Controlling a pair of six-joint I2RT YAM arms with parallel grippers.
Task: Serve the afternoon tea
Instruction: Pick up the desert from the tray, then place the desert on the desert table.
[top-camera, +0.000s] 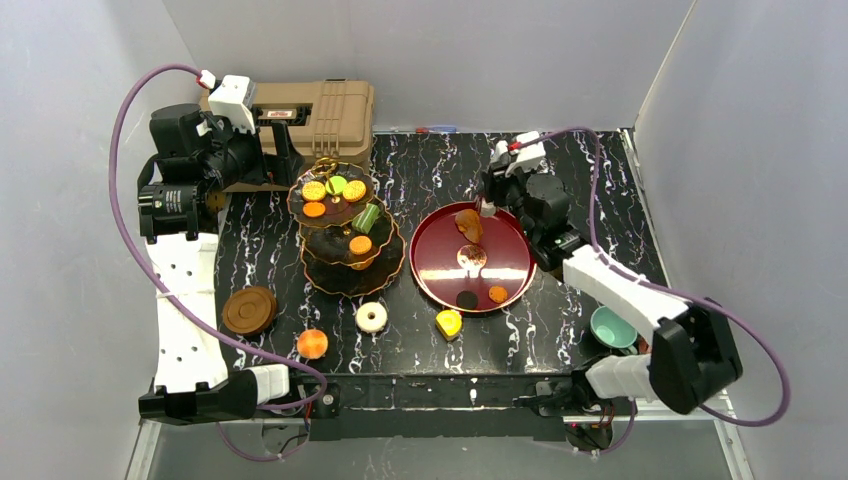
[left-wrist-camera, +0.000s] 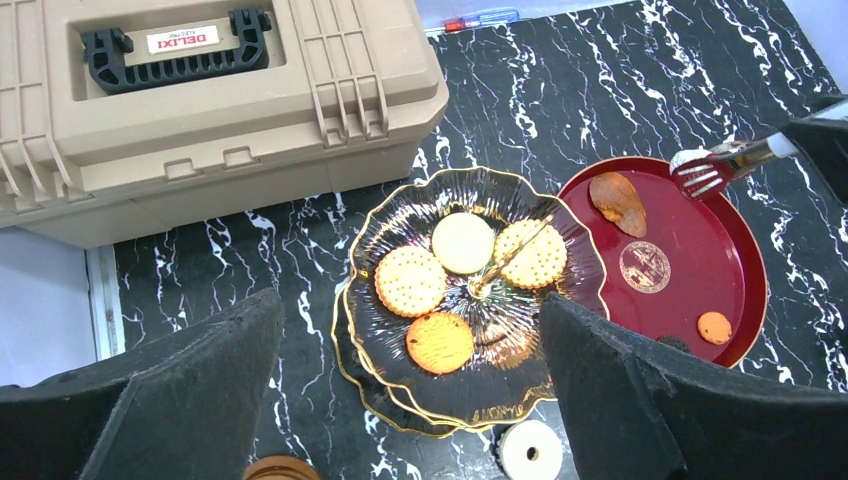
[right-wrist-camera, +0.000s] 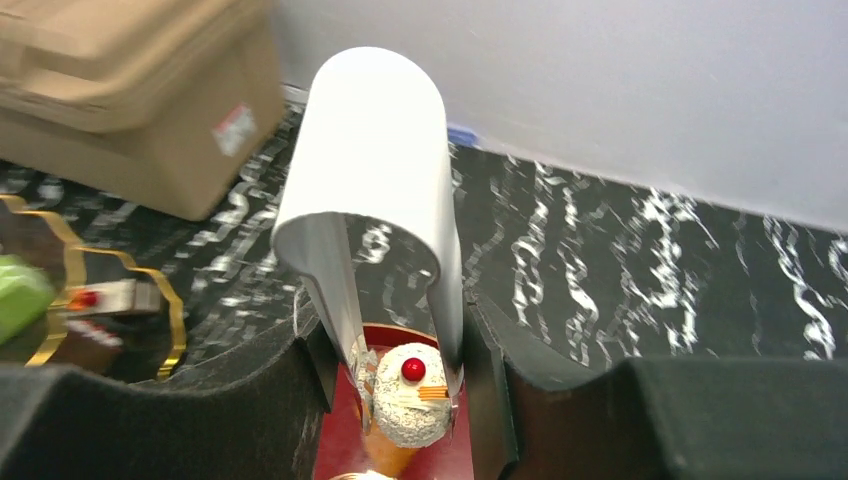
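We see the left gripper (left-wrist-camera: 410, 305) spread wide above the three-tier stand (left-wrist-camera: 400, 225), while over the red tray (top-camera: 440, 250) the right gripper (right-wrist-camera: 395, 330) squeezes white tongs (right-wrist-camera: 375, 150) whose tips pinch a cherry-topped cupcake (right-wrist-camera: 408, 405) just below its jaws.

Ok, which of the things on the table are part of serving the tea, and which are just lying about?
For the job: three-tier stand; red tray; cupcake in the white tongs; loose donut, macaron, yellow cake; saucers; teal cup.
Lying about: tan case; screwdriver at the back edge.
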